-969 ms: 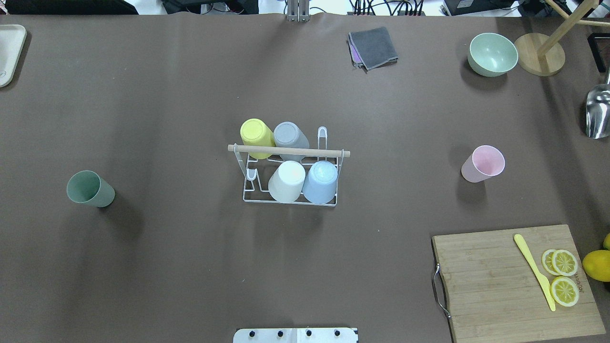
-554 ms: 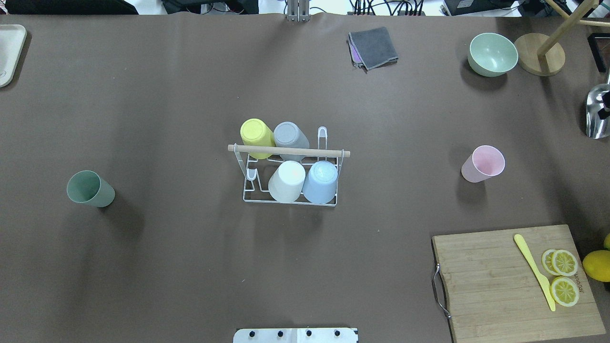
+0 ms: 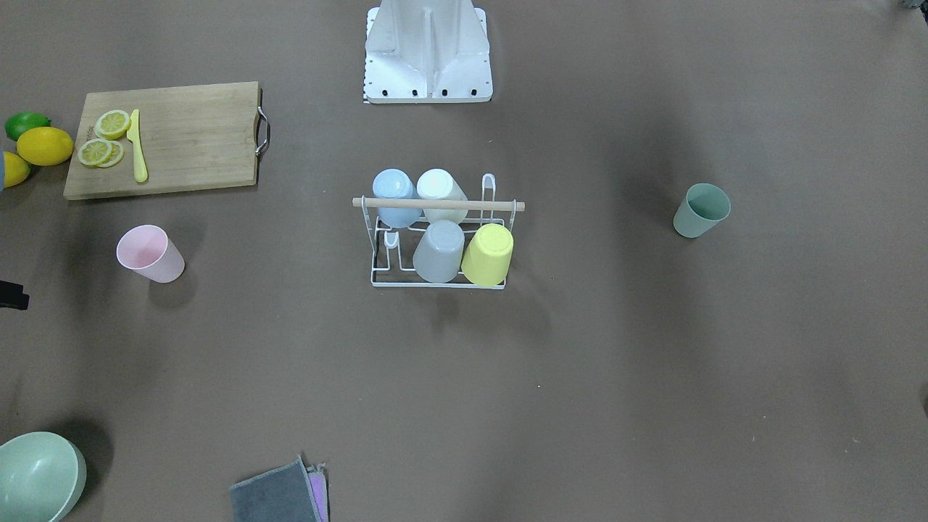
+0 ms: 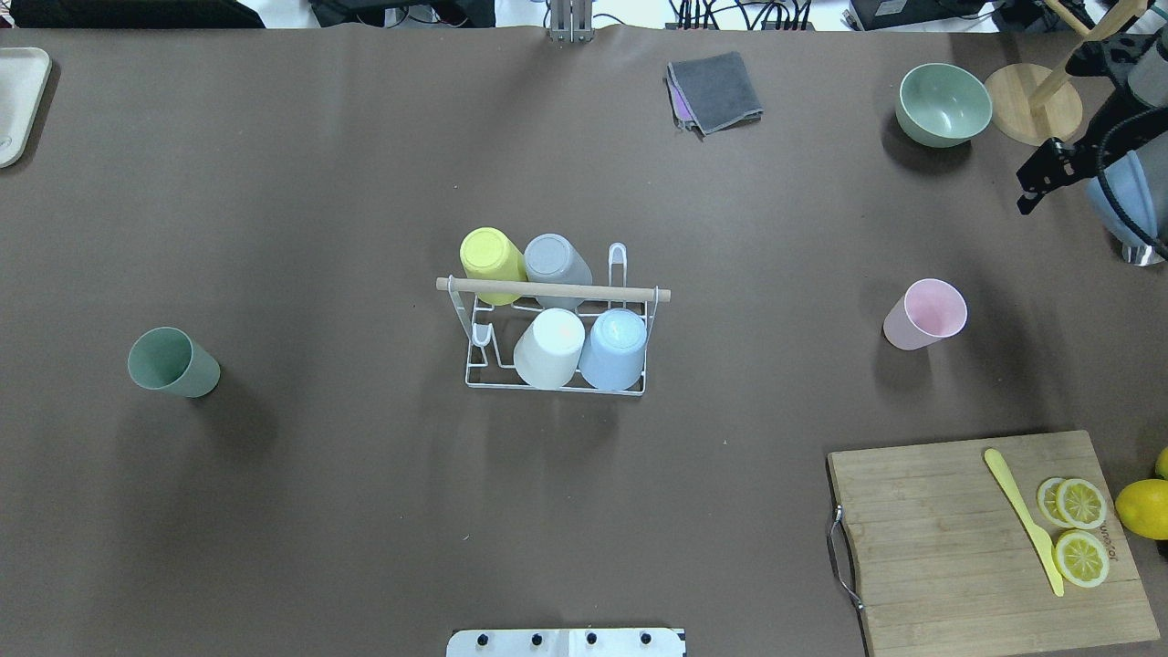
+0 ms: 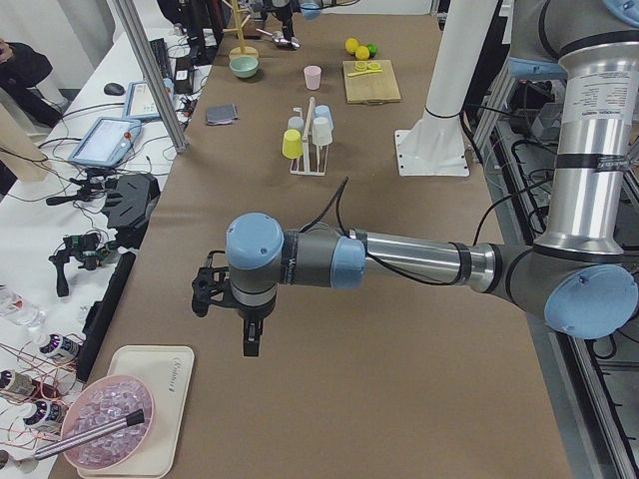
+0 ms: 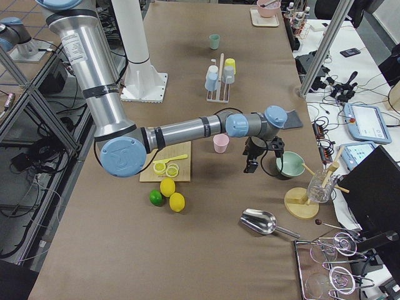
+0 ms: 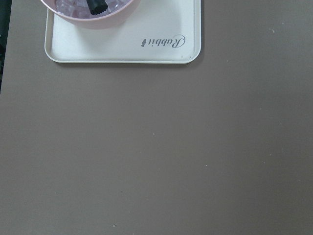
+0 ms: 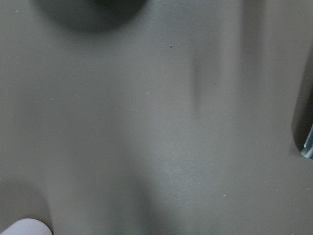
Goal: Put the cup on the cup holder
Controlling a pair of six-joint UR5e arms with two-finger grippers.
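Reach step judged in hand: pink cup [image 4: 926, 315] stands ungrasped, inboard and robot-ward of right gripper [image 4: 1036, 187]; finger spread cannot be told. Descent onto the cup is probably called for, then inversion onto cup holder [image 4: 639, 293].

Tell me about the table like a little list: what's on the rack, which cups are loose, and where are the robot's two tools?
Rack: white wire with a wooden rod, mid-table
Cups on rack: four, upside down: yellow, grey, white, blue
Free prongs: two
Loose cups: green and pink, upright on the table
Left tool: over bare table near a tray, no cup in it
Right tool: near the bowl, no cup in it
Tools open or shut: cannot tell
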